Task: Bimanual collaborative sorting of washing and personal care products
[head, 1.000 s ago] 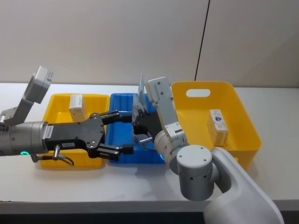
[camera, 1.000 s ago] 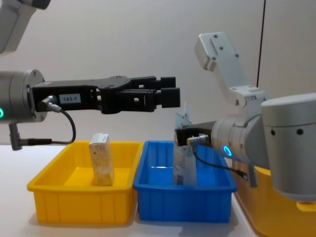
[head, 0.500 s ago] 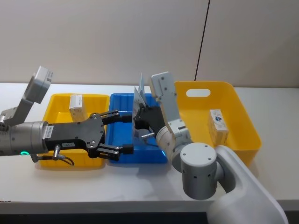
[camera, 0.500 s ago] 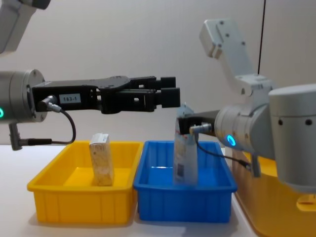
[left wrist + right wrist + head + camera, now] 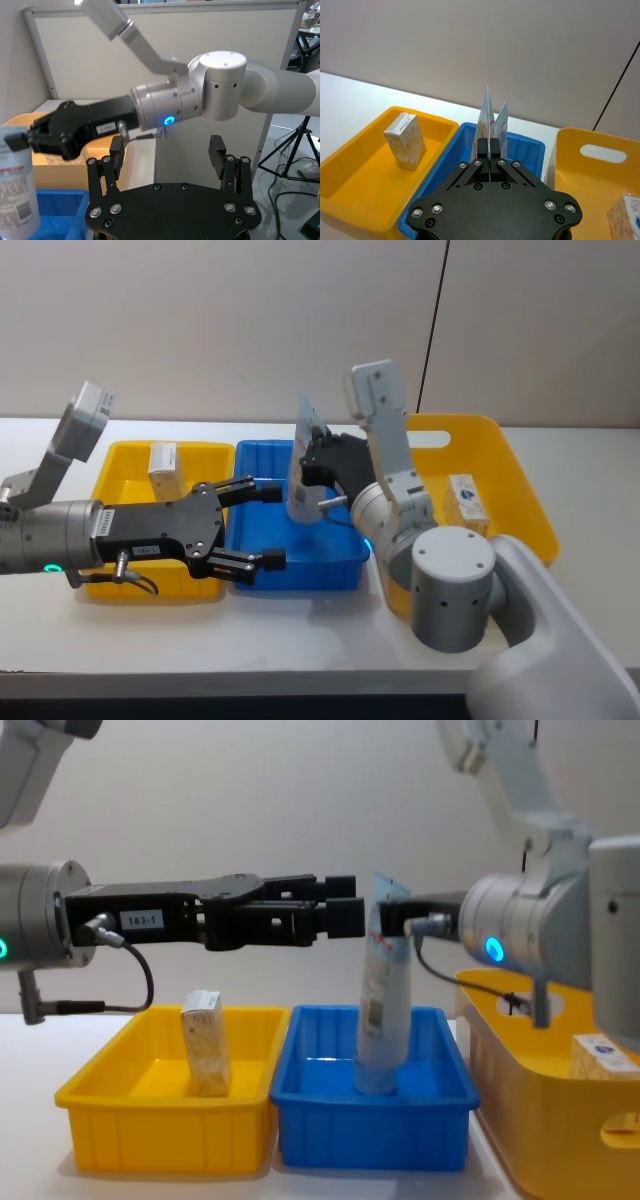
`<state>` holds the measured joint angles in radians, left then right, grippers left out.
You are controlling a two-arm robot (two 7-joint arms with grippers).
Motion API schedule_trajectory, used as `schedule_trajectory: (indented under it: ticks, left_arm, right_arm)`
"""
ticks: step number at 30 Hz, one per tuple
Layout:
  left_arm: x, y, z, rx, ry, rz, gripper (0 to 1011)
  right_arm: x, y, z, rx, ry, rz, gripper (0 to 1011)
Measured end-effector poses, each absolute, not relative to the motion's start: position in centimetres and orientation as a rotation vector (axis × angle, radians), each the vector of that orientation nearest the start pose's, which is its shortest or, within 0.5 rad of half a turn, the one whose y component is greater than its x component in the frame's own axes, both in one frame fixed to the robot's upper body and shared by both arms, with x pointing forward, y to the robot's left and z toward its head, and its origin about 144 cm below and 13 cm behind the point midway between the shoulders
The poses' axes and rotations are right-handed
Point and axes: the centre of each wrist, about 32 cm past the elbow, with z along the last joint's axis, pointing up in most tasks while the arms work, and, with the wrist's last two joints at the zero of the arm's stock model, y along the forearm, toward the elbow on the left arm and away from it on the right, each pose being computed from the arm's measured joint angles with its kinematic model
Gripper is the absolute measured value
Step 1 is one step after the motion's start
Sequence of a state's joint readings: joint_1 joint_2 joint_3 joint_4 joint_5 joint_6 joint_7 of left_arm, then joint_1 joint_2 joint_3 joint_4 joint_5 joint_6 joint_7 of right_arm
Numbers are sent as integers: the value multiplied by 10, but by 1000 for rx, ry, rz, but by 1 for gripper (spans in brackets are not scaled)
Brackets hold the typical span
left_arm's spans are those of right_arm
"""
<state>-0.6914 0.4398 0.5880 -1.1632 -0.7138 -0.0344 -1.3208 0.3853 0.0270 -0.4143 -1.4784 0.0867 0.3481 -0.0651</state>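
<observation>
From the head camera you see your right end effector (image 5: pixel 308 462) clamped on the top of the pouch (image 5: pixel 303 476), which hangs under it over the blue bin (image 5: pixel 268 538). Your left end effector (image 5: pixel 268 523) hovers open just left of the pouch, above the bin's left part. Left of that, the tan box (image 5: pixel 164 469) stands in the yellow bin (image 5: pixel 122 462). Right of your right arm, a whitish pack (image 5: pixel 466 507) sits in the big yellow tub (image 5: pixel 524 502) on the worktop (image 5: pixel 60 628).

In the left wrist view, your left fingers (image 5: pixel 218 152) are spread wide, and beyond them the right end effector (image 5: pixel 30 139) grips the pouch (image 5: pixel 16 185).

In the right wrist view, your right fingers (image 5: pixel 489 148) are pressed together on the pouch's top edge (image 5: pixel 491 119); beyond it lie the blue bin (image 5: pixel 526 148) and the box (image 5: pixel 405 140).

From the chest camera, the pouch (image 5: pixel 384 995) hangs upright from your right end effector (image 5: pixel 384 921), its lower end inside the bin (image 5: pixel 372 1120). Your left end effector (image 5: pixel 343 908) is level with its top, just to its left.
</observation>
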Motion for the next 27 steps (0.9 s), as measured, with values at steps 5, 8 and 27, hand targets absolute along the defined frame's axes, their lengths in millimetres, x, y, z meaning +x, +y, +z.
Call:
schedule_trajectory:
  ticks: [5, 8, 27]
  left_arm:
    - [612, 258, 1250, -56, -66, -47, 1002]
    - [613, 258, 1250, -56, -66, -47, 1002]
    - [613, 258, 1250, -56, -66, -47, 1001]
  right_arm:
    - [529, -110, 1252, -117, -34, -1239, 0]
    - [526, -114, 1259, -102, -38, -1238, 0]
    - [518, -153, 1292, -41, -52, -1318, 0]
